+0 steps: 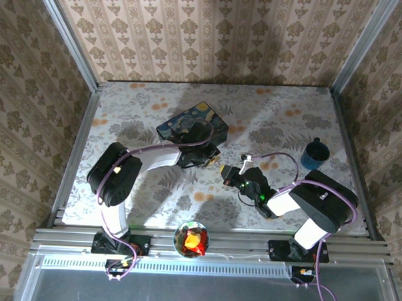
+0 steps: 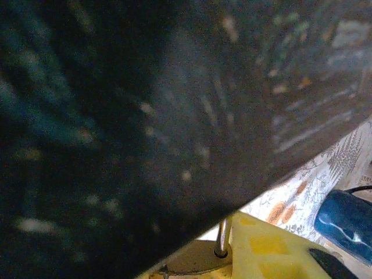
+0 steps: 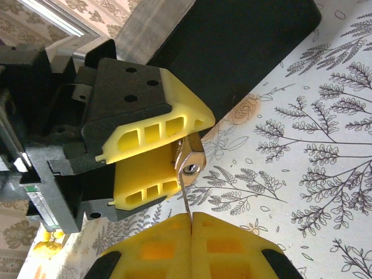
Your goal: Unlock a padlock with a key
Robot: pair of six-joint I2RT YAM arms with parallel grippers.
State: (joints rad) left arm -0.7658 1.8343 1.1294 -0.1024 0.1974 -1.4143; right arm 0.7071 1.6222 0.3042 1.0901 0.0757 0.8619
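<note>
The small brass padlock [image 3: 196,156] is clamped between the yellow fingers [image 3: 152,132] of my left gripper [image 3: 189,156], with its keyhole face turned toward the right wrist camera. My right gripper [image 3: 190,218] is shut on the key [image 3: 184,196]. The key's thin blade reaches up to the padlock's face beside the keyhole; I cannot tell whether the tip is inside. In the left wrist view the padlock's body [image 2: 195,258] and thin shackle [image 2: 222,237] sit against a yellow finger [image 2: 264,250]. From above, the left gripper [image 1: 212,163] and right gripper [image 1: 230,175] meet mid-table.
The dark blue painted box [image 1: 193,123] lies just behind the left gripper and looms close in the left wrist view [image 2: 145,104]. A small dark blue cup [image 1: 315,154] stands at the right. A bowl [image 1: 192,239] sits at the near edge between the arm bases.
</note>
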